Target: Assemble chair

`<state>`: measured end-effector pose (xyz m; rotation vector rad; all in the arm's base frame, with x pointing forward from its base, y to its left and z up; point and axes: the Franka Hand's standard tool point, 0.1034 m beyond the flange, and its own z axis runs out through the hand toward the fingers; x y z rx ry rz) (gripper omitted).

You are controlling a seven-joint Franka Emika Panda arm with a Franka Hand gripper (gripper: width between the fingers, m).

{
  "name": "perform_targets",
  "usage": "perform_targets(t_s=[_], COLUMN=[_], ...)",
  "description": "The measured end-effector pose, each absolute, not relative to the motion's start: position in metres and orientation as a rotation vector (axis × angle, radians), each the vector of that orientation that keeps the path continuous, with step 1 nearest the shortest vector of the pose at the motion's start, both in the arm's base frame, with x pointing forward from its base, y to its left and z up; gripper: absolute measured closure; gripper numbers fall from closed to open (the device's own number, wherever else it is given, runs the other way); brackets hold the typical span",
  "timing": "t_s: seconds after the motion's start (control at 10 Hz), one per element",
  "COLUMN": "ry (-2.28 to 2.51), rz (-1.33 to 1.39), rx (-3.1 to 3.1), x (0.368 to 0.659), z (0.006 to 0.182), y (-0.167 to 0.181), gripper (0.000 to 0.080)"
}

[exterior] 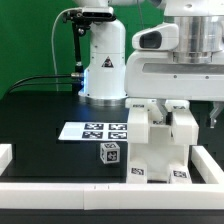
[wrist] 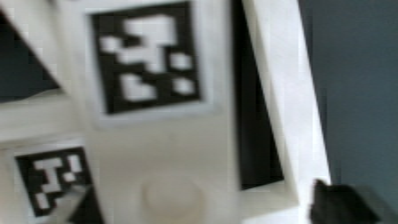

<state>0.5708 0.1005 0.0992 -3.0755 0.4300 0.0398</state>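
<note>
Just beside the marker board [exterior: 95,128], toward the exterior view's right of it, the chair [exterior: 160,145] stood upright on the black bench [exterior: 40,120], a chunky white block of slabs and posts with small tags low on its front. Its long axis ran vertically, posts jutting forward toward the exterior camera; the arm's wrist [exterior: 180,60] hung directly above, with the chair's right-hand post between the jaws. The wrist view was filled by a tagged white bar [wrist: 160,100] of the chair, very close, with a dark fingertip [wrist: 322,196] at its edge. The jaws were partly open, not clamped on the post; whether they were moving I could not tell. A small tagged cube [exterior: 109,152] sat in front of the board, apart from the chair
</note>
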Motion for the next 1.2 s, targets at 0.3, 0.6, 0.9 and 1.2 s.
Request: perform_targets(t_s=[0.3,0.6,0.9,1.2], ry=[0.433,0.436,0.416,0.416], rz=[0.044,0.062,0.124,0.125], rx=[-3.075,-3.075,-3.069,-3.070], x=[0.573,0.571,0.561,0.561], z=[0.100,0.107,0.157,0.148], y=[0.100,0.104,0.117,0.115], gripper=[0.0158,0.0151,0.0151,0.0151])
